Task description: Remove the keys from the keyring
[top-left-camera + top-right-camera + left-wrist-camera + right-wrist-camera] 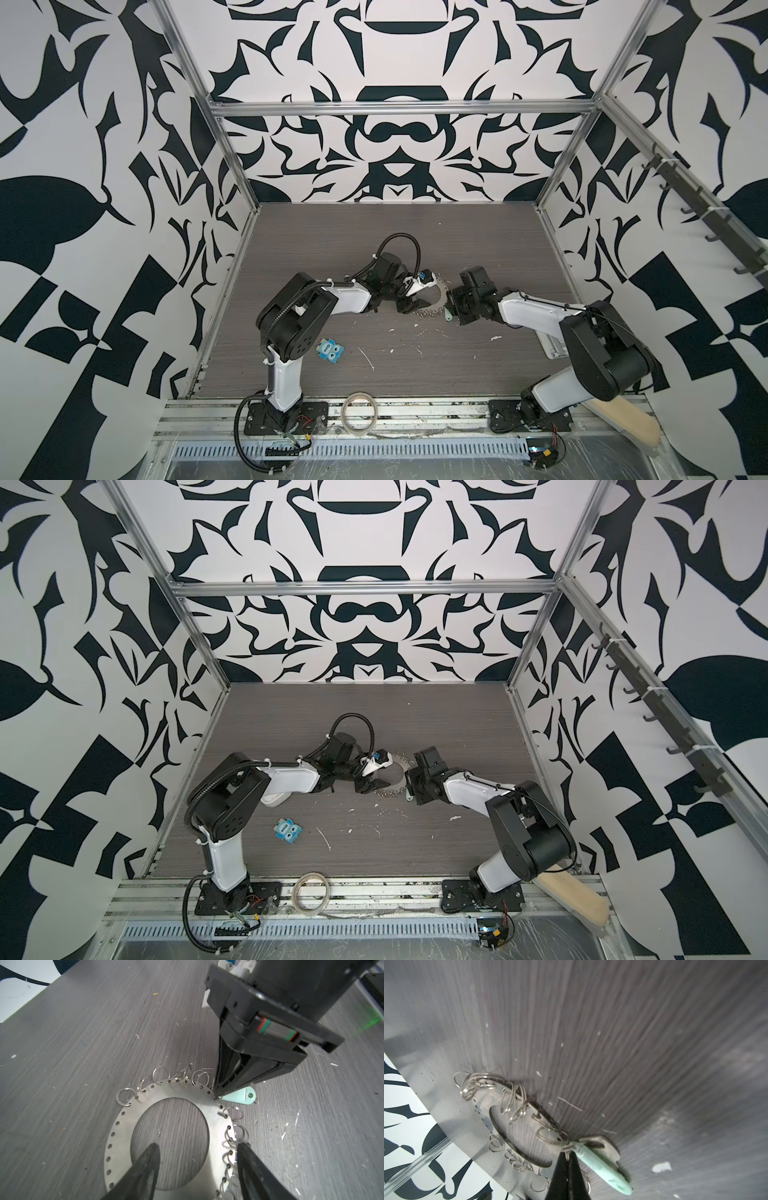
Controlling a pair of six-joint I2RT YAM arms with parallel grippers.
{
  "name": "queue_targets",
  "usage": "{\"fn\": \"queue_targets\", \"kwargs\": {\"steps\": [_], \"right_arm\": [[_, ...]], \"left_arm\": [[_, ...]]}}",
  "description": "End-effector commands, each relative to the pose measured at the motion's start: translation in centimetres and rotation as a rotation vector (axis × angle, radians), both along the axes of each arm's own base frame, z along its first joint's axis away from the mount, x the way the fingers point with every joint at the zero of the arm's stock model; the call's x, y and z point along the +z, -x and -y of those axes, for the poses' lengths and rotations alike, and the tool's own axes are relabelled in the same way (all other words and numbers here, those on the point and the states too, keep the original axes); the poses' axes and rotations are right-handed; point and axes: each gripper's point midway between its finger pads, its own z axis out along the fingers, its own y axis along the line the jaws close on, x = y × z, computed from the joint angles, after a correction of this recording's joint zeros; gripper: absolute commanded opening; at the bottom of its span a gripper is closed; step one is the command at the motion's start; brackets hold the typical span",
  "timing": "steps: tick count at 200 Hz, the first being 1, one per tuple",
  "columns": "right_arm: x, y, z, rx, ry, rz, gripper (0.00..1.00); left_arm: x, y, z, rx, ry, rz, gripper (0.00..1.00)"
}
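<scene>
Robotics lab test cell. A grey wood-grain worktop point(374, 232) is boxed in on three sides by wall panels point(395, 62) printed with a bold black-and-white pattern and held in a bare aluminium frame point(399, 109). Two white-and-black robot arms, the left arm point(353, 297) and the right arm point(523, 309), are bolted to a metal rail point(436, 409) along the front edge, with loose black cables point(237, 432) showing. A strip of dark hooks point(706, 208) runs along the right-hand frame bar.

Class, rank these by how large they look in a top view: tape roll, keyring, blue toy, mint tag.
1. keyring and tape roll: look alike, and the keyring is partly hidden, so they are unranked
2. blue toy
3. mint tag
</scene>
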Motion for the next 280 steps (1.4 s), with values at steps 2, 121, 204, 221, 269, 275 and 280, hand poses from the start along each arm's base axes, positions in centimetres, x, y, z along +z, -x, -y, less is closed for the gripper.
{"fn": "queue_targets", "kwargs": {"steps": [2,121,204,221,269,275,280], "right_arm": [[0.7,-0.3,-0.7,0.018,-0.029,0.03,0.0],[5.1,-2.6,-4.0,0.208,-0.13,0.161,0.0],[6.1,-3.3,-4.5,0.2,-0.197,0.224,0.0],[6.2,-3.4,-4.6,0.191,-0.224,0.235,0.0],[6.7,-3.7,-4.8,0.183,-0.262,0.242,0.0],[6.8,-3.7,-4.8,0.178,-0.267,0.243,0.0],[7.0,-3.8,-4.9,0.175,-0.273,0.247,0.0]], "left_arm": [[-0.1,0.7,0.7,-0.068,0.01,0.029,0.61],[1.3,1.5,-0.1,-0.157,-0.025,0.129,0.46],[2.9,0.7,-0.6,-0.128,0.01,0.128,0.39],[2.7,0.6,-0.3,-0.145,0.021,0.164,0.35],[2.2,-0.9,0.1,-0.118,0.034,0.244,0.29],[2.1,-1.1,0.1,-0.113,0.033,0.25,0.28],[2.1,-1.1,0.1,-0.114,0.032,0.257,0.28]]}}
